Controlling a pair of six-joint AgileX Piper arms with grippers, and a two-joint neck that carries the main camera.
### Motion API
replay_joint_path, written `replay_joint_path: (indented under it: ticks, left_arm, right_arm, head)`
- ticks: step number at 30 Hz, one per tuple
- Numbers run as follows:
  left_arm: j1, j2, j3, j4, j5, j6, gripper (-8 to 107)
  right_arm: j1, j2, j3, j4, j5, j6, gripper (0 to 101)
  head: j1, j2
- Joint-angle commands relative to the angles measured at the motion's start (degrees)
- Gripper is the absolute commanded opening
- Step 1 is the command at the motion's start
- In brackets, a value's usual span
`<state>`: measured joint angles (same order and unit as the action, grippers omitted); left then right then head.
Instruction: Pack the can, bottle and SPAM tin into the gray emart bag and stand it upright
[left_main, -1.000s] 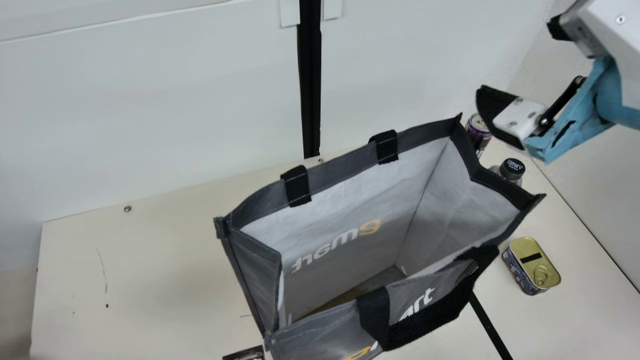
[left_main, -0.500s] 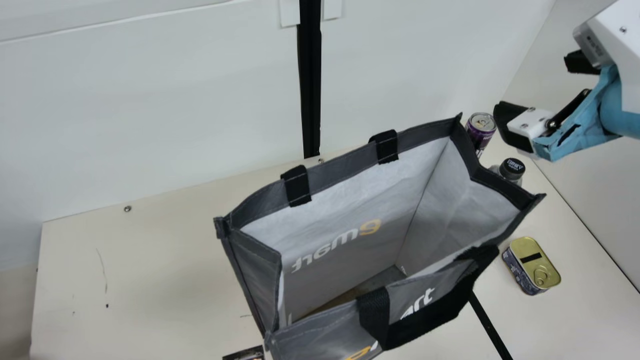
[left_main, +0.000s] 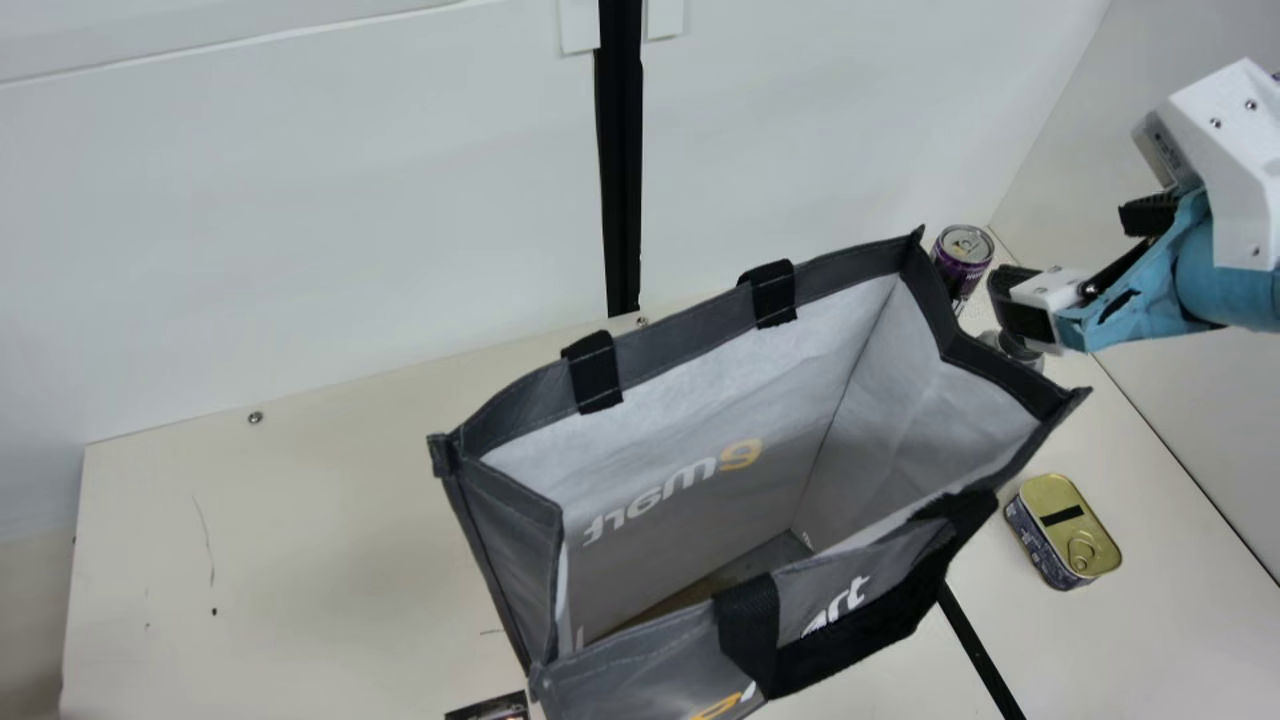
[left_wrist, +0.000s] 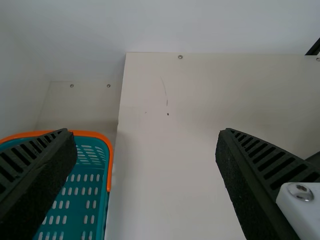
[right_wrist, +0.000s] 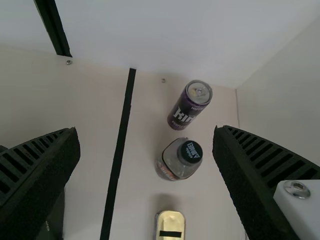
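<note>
Evidently, the right gripper (right_wrist: 146, 132) is open and empty, fingers parted wide over the bottle (right_wrist: 175, 162), presumably so they can come down on either side of it. Just beyond the bottle from that gripper, the can (right_wrist: 189, 106) stands upright; on the gripper's near side, the SPAM tin (left_main: 1065, 530) lies flat. To its left, the gray bag (left_main: 685, 330) stands with its mouth spread, which should let items in easily, though the black handle (left_main: 850, 645) folded over the near side could snag one. Well apart, farther left, the left gripper (left_wrist: 145, 132) is also open and empty near a teal basket (left_wrist: 110, 165), probably leaving room for the packing.
</note>
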<state>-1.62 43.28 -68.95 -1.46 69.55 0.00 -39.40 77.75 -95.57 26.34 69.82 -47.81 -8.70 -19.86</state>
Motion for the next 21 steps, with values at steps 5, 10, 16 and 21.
replay_joint_path:
  ticks: [5, 10, 16, 21]
  left_arm:
    - [0.0, 0.0, 0.0, 0.0, 0.0, 0.0, 90]
    - [0.0, 0.0, 0.0, 0.0, 0.0, 0.0, 90]
    - [0.0, 0.0, 0.0, 0.0, 0.0, 0.0, 90]
    - [0.0, 0.0, 0.0, 0.0, 0.0, 0.0, 90]
  right_arm:
    - [0.0, -0.6, 3.0, -0.4, 0.1, 2.7, 95]
    - [-1.0, -0.9, 4.5, -0.7, 0.1, 3.7, 95]
    - [-4.1, -0.8, 4.7, -1.1, 0.1, 1.8, 95]
    - [-4.2, -0.8, 4.8, -1.6, 0.0, 1.8, 95]
  head:
    - [-1.3, -0.1]
    - [-1.3, -0.1]
    - [-1.3, -0.1]
    - [-1.3, -0.1]
